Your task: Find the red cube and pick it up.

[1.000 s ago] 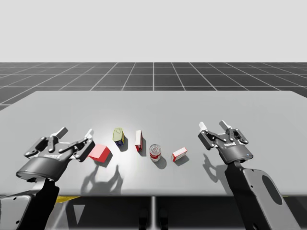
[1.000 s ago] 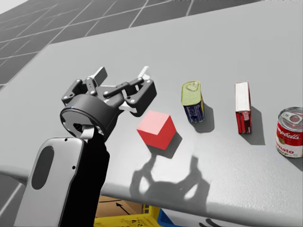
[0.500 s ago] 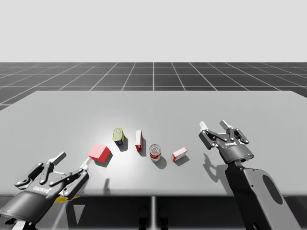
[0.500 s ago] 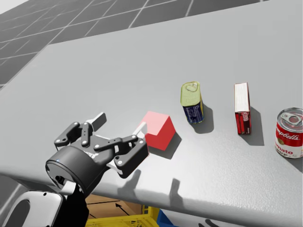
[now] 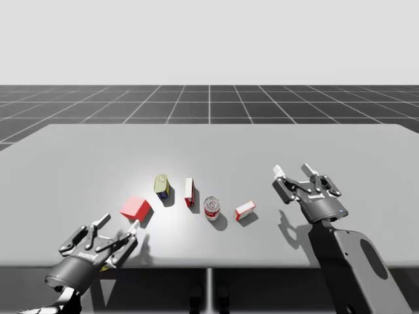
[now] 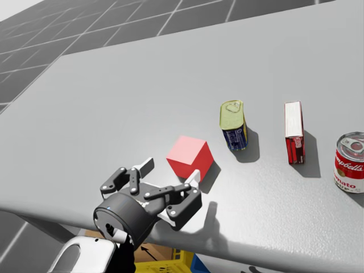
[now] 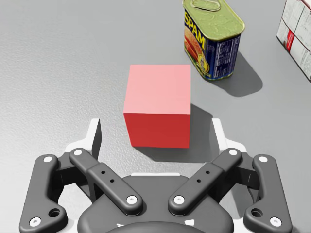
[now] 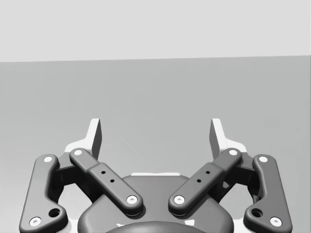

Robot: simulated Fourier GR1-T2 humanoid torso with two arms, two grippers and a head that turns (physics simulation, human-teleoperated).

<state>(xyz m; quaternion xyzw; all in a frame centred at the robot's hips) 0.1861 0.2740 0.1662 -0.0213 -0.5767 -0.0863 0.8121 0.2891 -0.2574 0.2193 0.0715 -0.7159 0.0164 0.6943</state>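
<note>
- Since my left pincer (image 5: 119, 223) hangs with its fingers spread wide and touching nothing, I judge the step in hand to be the last of the approach to the cube. The pincer sits at about seven o'clock on the grey desk (image 5: 366, 150), by the near edge.
- The matte red cube (image 7: 158, 104) rests flat on the desk at dead twelve o'clock from that pincer. It is lined up with the gap, with one flat side turned toward each finger.
- Going by that, the clean move is straight ahead and down along twelve o'clock, with no twist of the wrist, until the fingers flank the cube's middle. Closing both sides evenly and low on the side faces should keep it from squirting out or tipping on an edge.
- The yellow-green rectangular tin (image 7: 214, 41) stands at about one o'clock of the cube, near it but apart. An overshoot could nudge it, so the advance should stop once the cube is well inside the fingers.
- The slim red-and-white upright box (image 5: 189, 193), the red-and-white round can (image 5: 212, 208) and the small red-and-white lying box (image 5: 244, 210) run on toward three o'clock, well apart from the cube and out of the path.
- My right pincer (image 5: 292, 171) hovers at about four o'clock over bare desk, fingers apart and holding nothing. It is best left idle.
</note>
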